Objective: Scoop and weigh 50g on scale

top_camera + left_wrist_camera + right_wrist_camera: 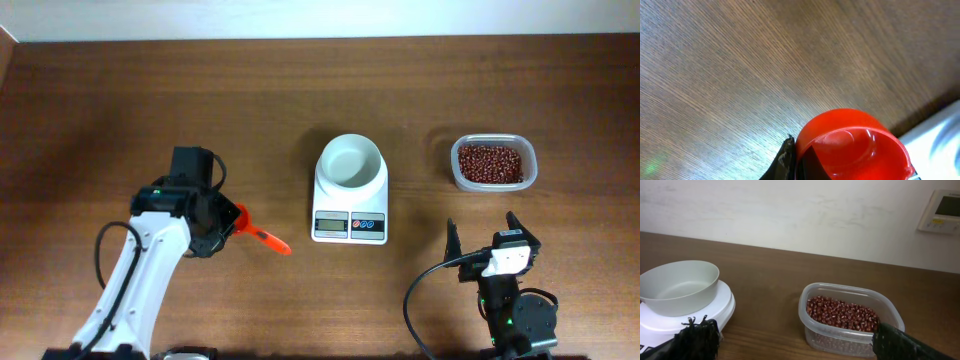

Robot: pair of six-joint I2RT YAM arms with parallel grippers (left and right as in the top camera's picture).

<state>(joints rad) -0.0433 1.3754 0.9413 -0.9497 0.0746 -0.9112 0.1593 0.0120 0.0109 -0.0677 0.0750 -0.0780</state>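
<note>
Left gripper (224, 222) — jaws clamped on 1 red scoop (262, 236), left of centre. Right gripper (481, 228) — jaws wide apart, holding nothing. 1 scale (350, 205), white bowl (351, 162) on top, stands mid-table between the scoop and 1 tub of beans (493, 163).

White scale (350, 207) sits mid-table, its round bowl (350, 162) seemingly empty.
</note>
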